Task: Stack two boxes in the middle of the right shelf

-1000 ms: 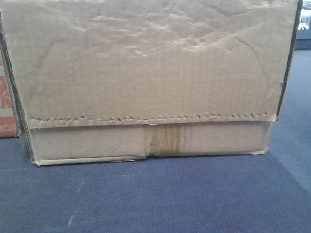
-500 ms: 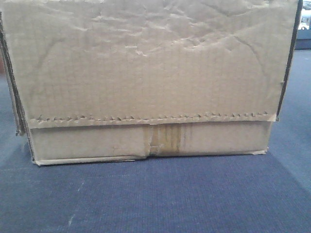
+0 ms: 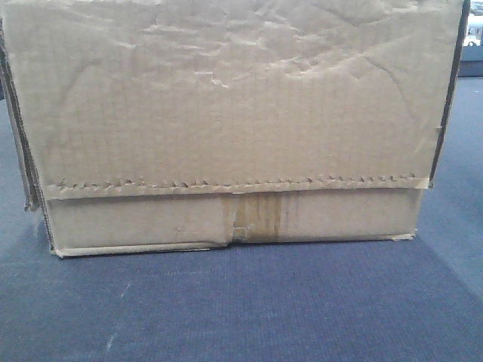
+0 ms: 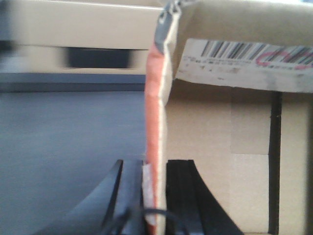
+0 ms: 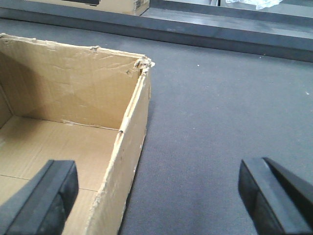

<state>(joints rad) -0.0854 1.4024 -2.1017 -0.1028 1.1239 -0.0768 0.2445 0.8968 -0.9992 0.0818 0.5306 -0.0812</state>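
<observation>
One brown cardboard box [image 3: 226, 113] with a wrinkled face, a zigzag flap edge and a taped seam fills the front view, with blue-grey carpet below it. My left gripper [image 4: 155, 169] is shut on a second, red-printed box's upright side wall [image 4: 157, 98], one finger on each face. My right gripper [image 5: 156, 191] is open and straddles a wall of another open box [image 5: 132, 127]. Its left finger [image 5: 49, 191] is inside the box and its right finger [image 5: 269, 191] is over the carpet. The shelf is out of view.
Blue-grey carpet [image 3: 241, 302] stretches in front of and beside the box. A white barcode label [image 4: 244, 58] is stuck on the red-printed box. A grey ledge [image 5: 220, 24] runs across the far side, with part of another brown carton [image 5: 117, 5] on it.
A red-printed object at the left edge of the front view has slipped out of sight. The box keeps the same place in that view.
</observation>
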